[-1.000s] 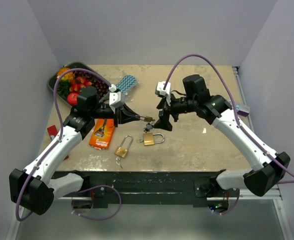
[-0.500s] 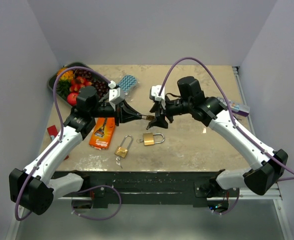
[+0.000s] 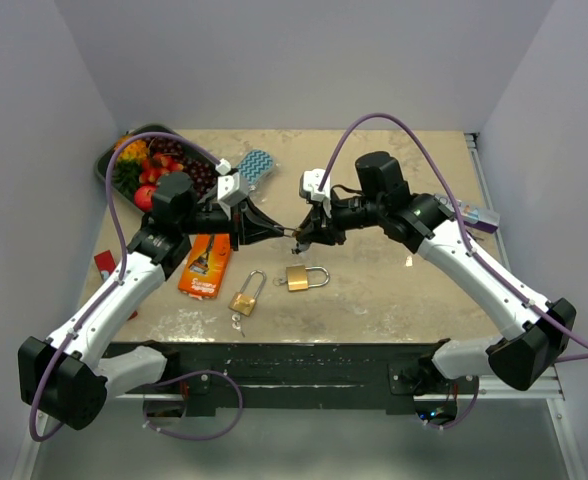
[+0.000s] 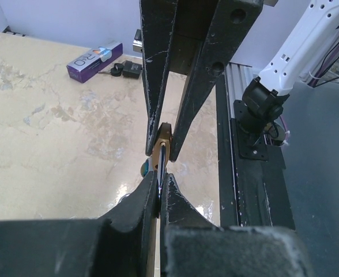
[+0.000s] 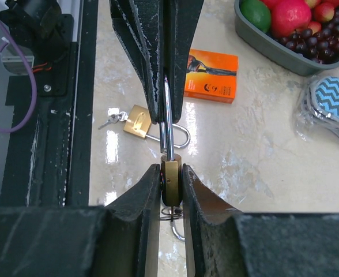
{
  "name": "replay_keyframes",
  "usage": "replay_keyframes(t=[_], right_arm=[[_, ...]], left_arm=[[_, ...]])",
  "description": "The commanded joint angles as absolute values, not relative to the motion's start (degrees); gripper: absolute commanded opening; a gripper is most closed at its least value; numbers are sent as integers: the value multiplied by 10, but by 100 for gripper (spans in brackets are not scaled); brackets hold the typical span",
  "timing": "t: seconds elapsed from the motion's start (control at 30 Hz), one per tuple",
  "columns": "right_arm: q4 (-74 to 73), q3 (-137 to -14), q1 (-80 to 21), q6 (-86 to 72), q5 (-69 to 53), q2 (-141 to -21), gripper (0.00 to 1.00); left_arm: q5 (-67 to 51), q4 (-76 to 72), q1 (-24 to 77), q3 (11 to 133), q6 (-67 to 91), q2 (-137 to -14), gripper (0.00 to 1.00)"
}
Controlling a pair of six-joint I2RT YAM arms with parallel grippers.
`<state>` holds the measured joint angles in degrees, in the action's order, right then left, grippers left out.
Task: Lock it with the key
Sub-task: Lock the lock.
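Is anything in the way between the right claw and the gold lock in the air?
Nothing visible. The right gripper clamps the padlock by its brass body; the left gripper holds its shackle.

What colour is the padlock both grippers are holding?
Brass-gold; the padlock shows best in the right wrist view.

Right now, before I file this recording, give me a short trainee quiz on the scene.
1. True or false: the small brass padlock clamped between the left gripper and the right gripper rests on the beige table.
2. How many more brass padlocks lie on that table? A) none B) two C) four
3. Which part of the held padlock does the left gripper pinch?
Key: 1 false, it is held up in the air. 2 B. 3 its silver shackle; the right gripper grips the brass body.
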<state>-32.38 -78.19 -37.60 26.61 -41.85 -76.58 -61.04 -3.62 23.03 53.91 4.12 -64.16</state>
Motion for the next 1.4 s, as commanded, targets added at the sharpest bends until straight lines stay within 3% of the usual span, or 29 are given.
replay_keyframes(t=[0.0, 1.03, 1.37], right_arm=[[-309, -798, -382, 259, -454, -768, 0], [-169, -844, -405, 174, -518, -800, 0], [-160, -841, -404, 163, -549, -795, 0]], left_arm=[[-611, -95, 241, 546, 54, -630, 0], [-606, -218, 307, 500, 108, -688, 0], [-628, -164, 308, 502, 35, -694, 0]])
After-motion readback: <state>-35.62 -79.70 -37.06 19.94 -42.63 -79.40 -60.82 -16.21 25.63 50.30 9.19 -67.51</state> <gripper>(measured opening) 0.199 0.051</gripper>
